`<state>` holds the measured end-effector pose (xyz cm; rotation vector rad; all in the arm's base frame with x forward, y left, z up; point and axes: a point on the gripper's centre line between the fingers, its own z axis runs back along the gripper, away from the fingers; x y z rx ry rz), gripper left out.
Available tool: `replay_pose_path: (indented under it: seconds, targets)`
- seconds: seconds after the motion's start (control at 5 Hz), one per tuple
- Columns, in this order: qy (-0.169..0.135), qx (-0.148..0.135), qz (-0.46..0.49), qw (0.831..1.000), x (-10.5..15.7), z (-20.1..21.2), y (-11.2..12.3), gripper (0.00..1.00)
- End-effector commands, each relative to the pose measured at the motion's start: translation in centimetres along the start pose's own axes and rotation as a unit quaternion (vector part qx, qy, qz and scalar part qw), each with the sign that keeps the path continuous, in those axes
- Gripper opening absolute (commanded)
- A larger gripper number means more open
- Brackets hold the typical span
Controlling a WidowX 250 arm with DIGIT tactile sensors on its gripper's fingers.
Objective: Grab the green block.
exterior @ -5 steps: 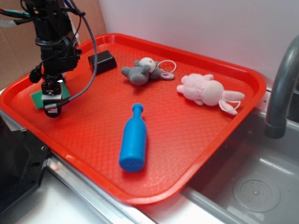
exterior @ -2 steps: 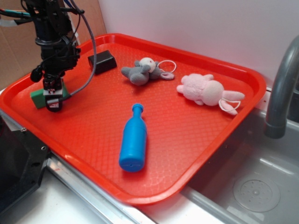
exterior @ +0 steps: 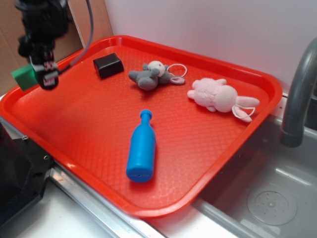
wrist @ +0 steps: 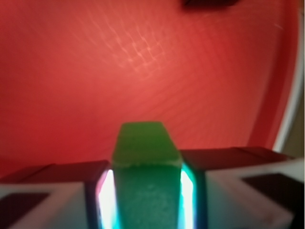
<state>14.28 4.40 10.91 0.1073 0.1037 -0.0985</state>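
The green block (exterior: pixel 23 76) is held in my gripper (exterior: pixel 37 75), lifted clear above the far left corner of the red tray (exterior: pixel 208 163). In the wrist view the green block (wrist: pixel 145 176) fills the gap between my two fingers, and my gripper (wrist: pixel 146 191) is shut on it with the tray floor well below.
On the tray lie a black rounded block (exterior: pixel 108 65), a grey plush toy (exterior: pixel 151 75), a pink plush rabbit (exterior: pixel 220 97) and a blue bottle (exterior: pixel 141 148). A grey tap (exterior: pixel 298 94) and a sink (exterior: pixel 270 203) are to the right. The black block's edge (wrist: pixel 209 3) shows at the top of the wrist view.
My gripper has risen with the green block, which has left the tray floor. Nothing else on the tray has moved.
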Motion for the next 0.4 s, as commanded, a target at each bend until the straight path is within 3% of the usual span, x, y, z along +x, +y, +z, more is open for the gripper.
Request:
replay_pose_path:
  seconds: [0.0,0.2]
  targets:
    - [-0.111,-0.113,0.114,0.981,-2.0,11.3,-3.2,0.00]
    - [-0.125,-0.104,0.090,0.983,-2.0,16.3,-3.4,0.00]
